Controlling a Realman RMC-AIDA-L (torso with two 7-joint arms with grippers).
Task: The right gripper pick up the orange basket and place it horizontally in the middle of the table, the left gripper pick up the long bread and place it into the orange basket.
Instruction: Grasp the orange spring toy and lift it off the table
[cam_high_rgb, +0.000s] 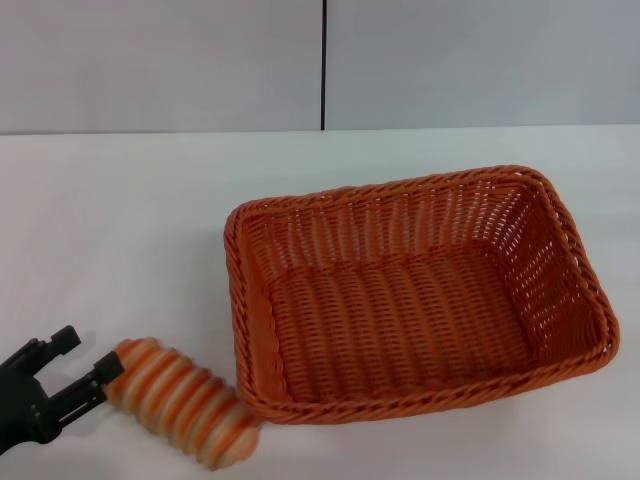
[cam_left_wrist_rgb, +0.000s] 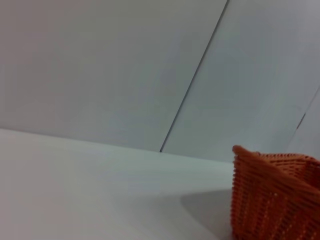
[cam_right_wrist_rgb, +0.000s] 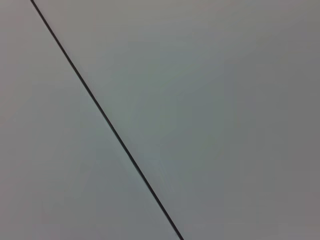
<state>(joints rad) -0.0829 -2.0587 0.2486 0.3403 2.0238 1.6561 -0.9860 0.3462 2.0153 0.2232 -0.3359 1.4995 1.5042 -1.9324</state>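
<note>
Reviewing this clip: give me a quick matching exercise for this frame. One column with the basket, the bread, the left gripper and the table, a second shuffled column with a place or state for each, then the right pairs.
Things:
1. orange basket
2. long bread
3. left gripper
4. table

Places or states:
A. white surface under everything
B. open, at the near left corner of the head view, its tips by the striped loaf's end
C. standing upright mid-table with nothing inside
D. lying on the table just outside the basket's near left corner

Pairs: 1-C, 2-D, 3-B, 4-A

Lab-like test bench, plain white table, grey panel wall
</note>
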